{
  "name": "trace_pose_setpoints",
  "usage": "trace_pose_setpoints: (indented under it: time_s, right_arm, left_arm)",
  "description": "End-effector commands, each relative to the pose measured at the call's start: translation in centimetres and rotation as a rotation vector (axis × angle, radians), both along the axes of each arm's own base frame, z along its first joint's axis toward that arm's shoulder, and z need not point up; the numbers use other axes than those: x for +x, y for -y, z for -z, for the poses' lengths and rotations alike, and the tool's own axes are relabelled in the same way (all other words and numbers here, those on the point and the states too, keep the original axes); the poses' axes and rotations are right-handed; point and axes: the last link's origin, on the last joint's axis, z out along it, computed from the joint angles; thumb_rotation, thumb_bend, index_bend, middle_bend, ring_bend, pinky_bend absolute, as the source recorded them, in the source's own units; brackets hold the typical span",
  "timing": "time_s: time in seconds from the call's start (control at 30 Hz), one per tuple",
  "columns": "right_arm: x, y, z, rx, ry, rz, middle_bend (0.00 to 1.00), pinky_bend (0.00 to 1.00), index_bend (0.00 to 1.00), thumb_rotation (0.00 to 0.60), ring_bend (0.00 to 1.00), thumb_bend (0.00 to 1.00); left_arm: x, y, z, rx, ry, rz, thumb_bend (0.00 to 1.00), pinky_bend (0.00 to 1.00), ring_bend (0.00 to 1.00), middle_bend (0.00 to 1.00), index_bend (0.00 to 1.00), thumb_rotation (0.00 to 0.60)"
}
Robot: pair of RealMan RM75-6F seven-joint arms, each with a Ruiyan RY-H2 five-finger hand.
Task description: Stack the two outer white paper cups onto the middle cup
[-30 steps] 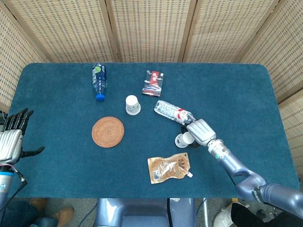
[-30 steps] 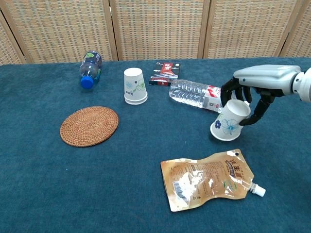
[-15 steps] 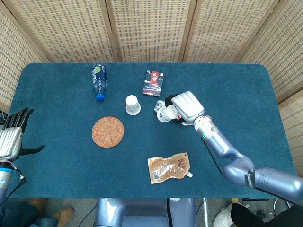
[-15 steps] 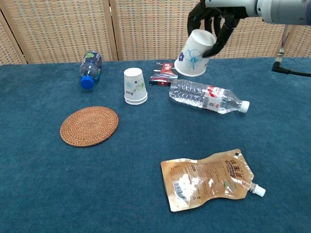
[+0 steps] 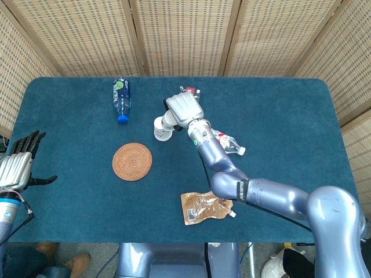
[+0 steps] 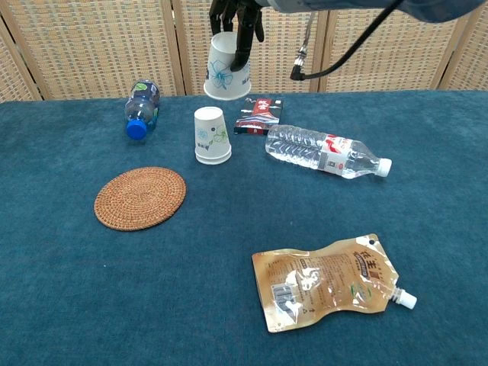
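A white paper cup with a blue flower print hangs mouth-down in the air, and my right hand grips it from above at the top edge of the chest view. It is above and a little right of another white cup, which stands upside-down on the blue table. In the head view my right hand sits just right of that standing cup and hides most of the held cup. My left hand is over the table's left edge, fingers spread, holding nothing.
A blue-capped bottle lies at the back left and a clear bottle lies right of the standing cup. A dark red packet is behind them. A wicker coaster and a brown pouch lie nearer the front.
My right hand has lifted the flowered cup from beside the clear bottle and carried it up and left, to above the standing cup. The left hand has barely moved.
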Motion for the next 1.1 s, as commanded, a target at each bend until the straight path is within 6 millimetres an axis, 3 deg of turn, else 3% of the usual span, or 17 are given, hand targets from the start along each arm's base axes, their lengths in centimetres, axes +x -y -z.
trace_pose_setpoints:
  time_s: [0.03,0.3,0.93,1.0,1.1]
  right_arm:
    - [1.0,0.3,1.5,0.008,-0.035,0.012,0.52,0.52,0.5,0.6,0.5,0.52]
    - [2.3,1.4,4.1,0.032,-0.058,0.042,0.52,0.52,0.49,0.6,0.5,0.53]
    - [2.6,2.3,6.3,0.045,-0.021,0.069,0.51,0.51,0.46,0.6,0.5,0.52]
    - [2.6,2.4,6.4,0.039,-0.03,0.066,0.43,0.45,0.39,0.6,0.43,0.4]
    - [2.4,2.4,6.7,0.039,-0.067,0.065,0.17,0.2,0.19,0.6,0.17,0.06]
  left_arm:
    - [-0.1,-0.2,0.0,0.0,0.0,-0.006,0.0,0.0,0.0,0.0,0.0,0.6]
    - [-0.7,-1.0,0.0,-0.005,0.005,-0.044,0.0,0.0,0.0,0.0,0.0,0.6]
    - [-1.0,-1.5,0.1,-0.007,0.0,-0.066,0.0,0.0,0.0,0.0,0.0,0.6]
    - [-1.0,-1.5,0.1,-0.007,0.001,-0.068,0.0,0.0,0.0,0.0,0.0,0.6]
    - [-1.1,-1.6,0.0,-0.006,0.005,-0.072,0.0,0.0,0.0,0.0,0.0,0.6]
